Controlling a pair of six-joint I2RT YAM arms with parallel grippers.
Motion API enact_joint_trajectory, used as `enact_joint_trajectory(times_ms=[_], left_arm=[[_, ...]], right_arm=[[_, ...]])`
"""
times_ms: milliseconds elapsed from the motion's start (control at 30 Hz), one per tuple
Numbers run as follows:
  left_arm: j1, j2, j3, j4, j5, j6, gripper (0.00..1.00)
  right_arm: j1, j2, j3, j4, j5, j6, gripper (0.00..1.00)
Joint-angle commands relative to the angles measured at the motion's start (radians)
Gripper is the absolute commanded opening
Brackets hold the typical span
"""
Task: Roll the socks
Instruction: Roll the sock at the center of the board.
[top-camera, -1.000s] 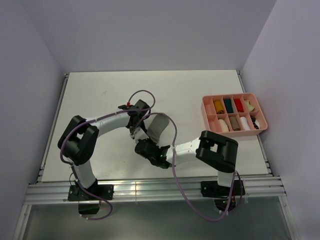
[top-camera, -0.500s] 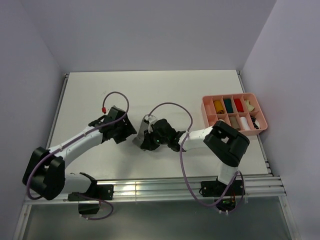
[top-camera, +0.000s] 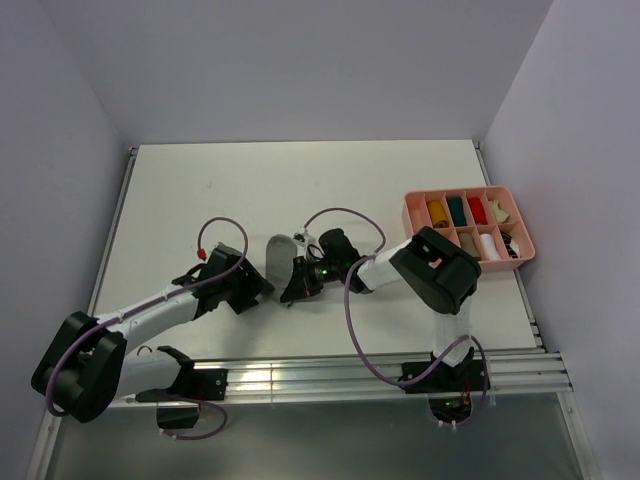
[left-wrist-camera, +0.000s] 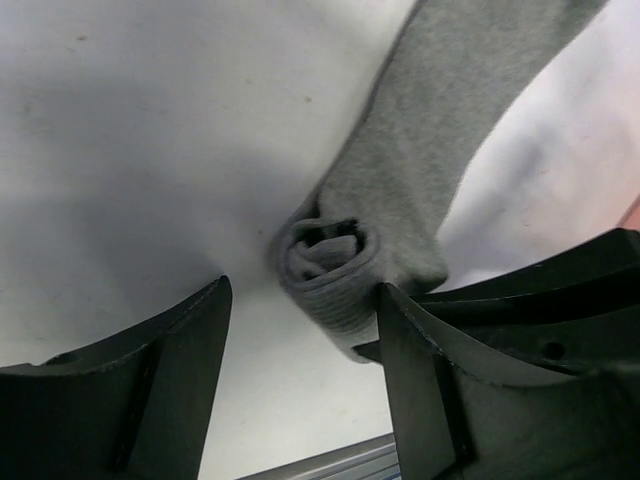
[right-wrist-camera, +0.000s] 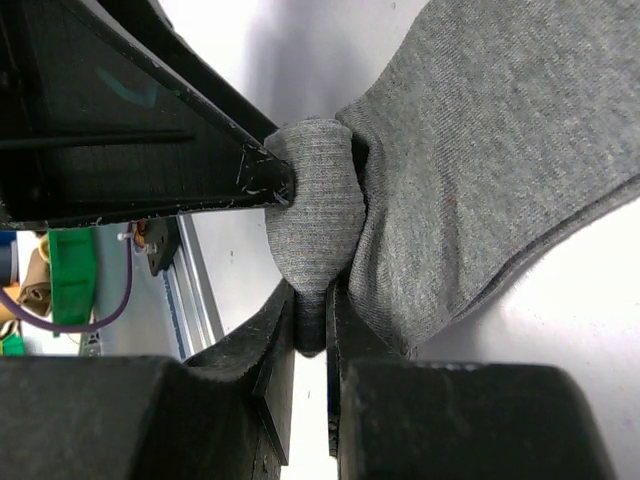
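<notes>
Nearest to me, at the front of the table, both arms reach inward and low, and their wrists meet over the one thing that matters, the grey sock. The right gripper has its fingers drawn almost together on the rolled end of that sock, with grey fabric pinched in the narrow gap, so I read it as gripping the roll from its own side. The left gripper comes in from the opposite side with its fingers spread wide and nothing held. The roll sits between them, off centre, one fingertip touching its side and the other finger apart from it across bare table. From the left wrist I look onto the spiral end of the roll. The unrolled length runs away from both grippers toward the far side of the table and lies flat, so the sock's long axis points away from the fingers, and the roll lies across that axis. Both grippers are at the roll, and only the right one grips it. I judge the coming move hinges on the left fingers straddling that roll squarely. Farther off, well apart to the right, stands the pink tray with small rolled bundles in its compartments
</notes>
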Motion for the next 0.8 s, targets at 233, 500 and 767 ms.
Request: enact_joint_trajectory(times_ms=[233,500,767], left_arm=[[-0.005,-0.022,-0.053,0.116,-0.009,-0.097,0.64],[0.011,0.06,0.043,0.001,-0.019,-0.032,0.61],[0.023,0.094,0.021,-0.001,-0.025,-0.031,0.59]], right_arm=[[0.003,0.036,0.068,-0.213,-0.034,-0.081,0.0],[0.003,0.036,0.128,-0.311,-0.052,-0.126,0.0],[0.003,0.051,0.178,-0.385,-0.071,-0.165,0.0]])
